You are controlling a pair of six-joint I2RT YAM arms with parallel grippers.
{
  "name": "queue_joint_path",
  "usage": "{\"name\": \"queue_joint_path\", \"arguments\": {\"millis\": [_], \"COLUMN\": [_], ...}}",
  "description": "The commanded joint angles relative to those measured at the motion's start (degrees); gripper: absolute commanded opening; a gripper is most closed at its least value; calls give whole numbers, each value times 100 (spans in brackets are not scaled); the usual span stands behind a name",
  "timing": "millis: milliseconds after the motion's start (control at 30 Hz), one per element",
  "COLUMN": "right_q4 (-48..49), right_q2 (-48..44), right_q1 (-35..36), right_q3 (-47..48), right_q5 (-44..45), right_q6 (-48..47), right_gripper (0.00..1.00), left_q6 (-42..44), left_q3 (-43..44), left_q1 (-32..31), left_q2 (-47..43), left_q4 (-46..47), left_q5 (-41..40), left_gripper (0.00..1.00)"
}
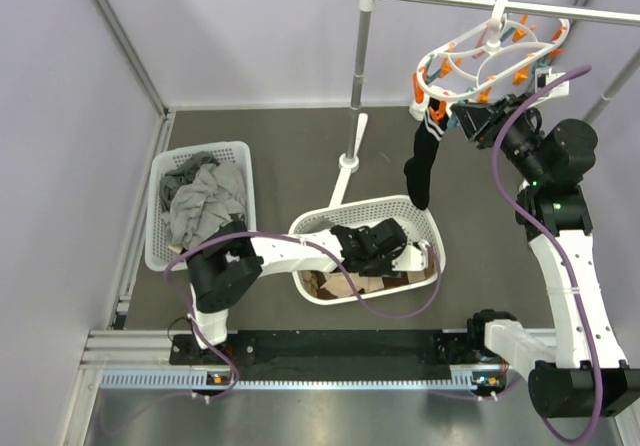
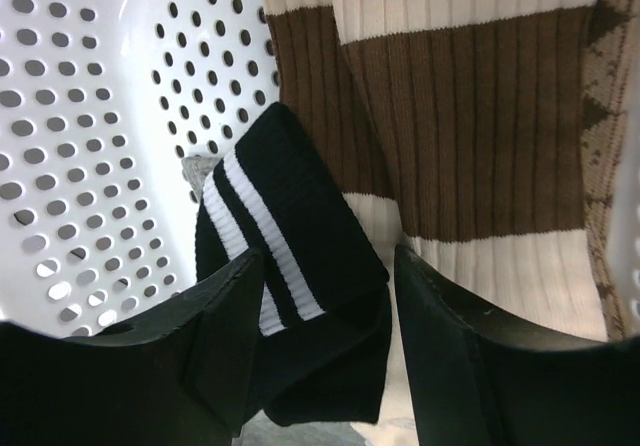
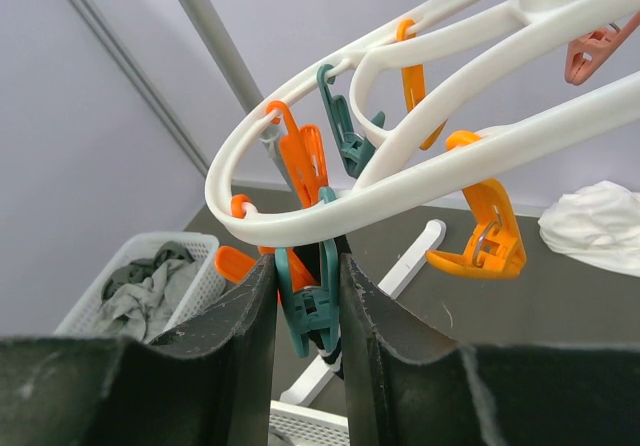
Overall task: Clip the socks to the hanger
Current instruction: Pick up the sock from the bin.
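left hand (image 2: 325, 266) open astride limp black sock (image 2: 290, 216); best grabbed by its striped end. right hand (image 3: 308, 266) pinches teal peg (image 3: 305, 311).

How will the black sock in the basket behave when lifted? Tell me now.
Probably floppy: the black sock lies folded on itself in the basket, so it would likely unfold and dangle, as the other sock hangs limp from the hanger. Likely light too; thin cloth, easily pinched.
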Motion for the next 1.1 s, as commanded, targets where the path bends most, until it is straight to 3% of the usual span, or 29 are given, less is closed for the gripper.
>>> {"name": "queue_joint_path", "arguments": {"millis": [0, 300, 933, 1067], "right_q4": [-193, -167, -175, -175], "right_q2": [20, 11, -6, 2], "right_q1": [81, 81, 81, 81], "right_q3": [-5, -14, 12, -5], "right_q5": [-215, -206, -233, -259], "right_q6": [29, 30, 47, 65], "right_gripper": [0, 0, 0, 0], "left_q6": [174, -125, -899, -925], "left_q3": [298, 351, 535, 597], "left_q1": [-43, -43, 27, 45], "left_q2": [101, 172, 479, 471], "left_q4": [327, 687, 1048, 996], "left_q5": [-273, -660, -941, -1116], "left_gripper": [58, 40, 35, 16]}}
